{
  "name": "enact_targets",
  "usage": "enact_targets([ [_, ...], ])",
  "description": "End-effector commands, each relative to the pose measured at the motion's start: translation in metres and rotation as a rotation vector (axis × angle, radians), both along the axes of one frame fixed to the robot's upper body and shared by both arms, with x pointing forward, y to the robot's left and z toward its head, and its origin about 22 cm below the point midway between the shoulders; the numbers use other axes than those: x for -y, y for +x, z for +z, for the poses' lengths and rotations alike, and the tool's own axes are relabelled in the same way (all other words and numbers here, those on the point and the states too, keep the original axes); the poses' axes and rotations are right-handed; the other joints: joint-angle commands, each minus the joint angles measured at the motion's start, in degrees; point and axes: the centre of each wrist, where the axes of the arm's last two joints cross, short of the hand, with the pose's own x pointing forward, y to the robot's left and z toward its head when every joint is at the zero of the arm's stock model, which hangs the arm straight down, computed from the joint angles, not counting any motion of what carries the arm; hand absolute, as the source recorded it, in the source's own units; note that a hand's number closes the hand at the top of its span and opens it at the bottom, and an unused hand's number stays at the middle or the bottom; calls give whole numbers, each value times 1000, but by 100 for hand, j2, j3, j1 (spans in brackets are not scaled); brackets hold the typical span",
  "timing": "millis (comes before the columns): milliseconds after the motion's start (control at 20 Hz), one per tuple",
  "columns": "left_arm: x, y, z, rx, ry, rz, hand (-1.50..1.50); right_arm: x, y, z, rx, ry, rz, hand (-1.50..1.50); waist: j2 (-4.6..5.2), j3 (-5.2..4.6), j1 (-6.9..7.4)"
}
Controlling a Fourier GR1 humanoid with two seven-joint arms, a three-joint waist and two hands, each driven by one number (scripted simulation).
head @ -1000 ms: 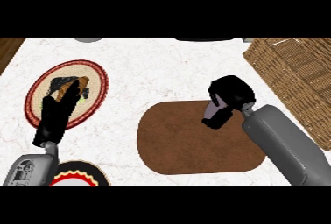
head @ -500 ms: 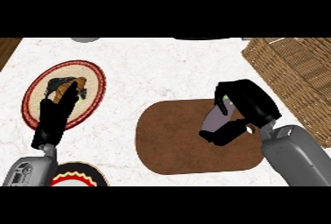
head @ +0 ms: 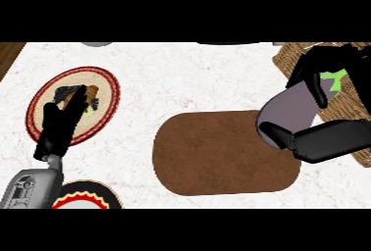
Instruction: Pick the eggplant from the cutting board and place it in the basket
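The purple, green-stemmed eggplant (head: 293, 105) is held in the curled black right hand (head: 319, 73) beside the woven wicker basket (head: 357, 105); the left hand (head: 62, 122) is rested open.

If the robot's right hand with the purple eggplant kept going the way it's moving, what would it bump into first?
Probably the wicker basket. The right hand, curled round the eggplant, is moving up and right, already over the basket's edge. How high it is, I can't tell.

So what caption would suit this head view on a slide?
Right hand carries the eggplant from the cutting board toward the basket; left hand rests over a plate.
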Motion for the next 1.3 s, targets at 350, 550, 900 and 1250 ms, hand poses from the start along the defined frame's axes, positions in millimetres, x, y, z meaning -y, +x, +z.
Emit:
enact_targets([
  [350, 27, 1, 4, 12, -3, -29, 0, 47, -9, 133, 56, 105, -163, 150, 46, 3, 182],
  [550, 16, 7, -5, 11, -6, -42, 0, 37, 18, 140, 60, 16, -262, 150, 74, 0, 207],
  [900, 21, 13, 0, 17, -5, -43, 0, 79, 33, 152, 46, -366, -458, 150, 118, 1, 267],
  [1250, 22, -3, -9, 14, -16, -66, 0, 147, 68, 124, -26, -464, -546, 150, 119, 8, 351],
])
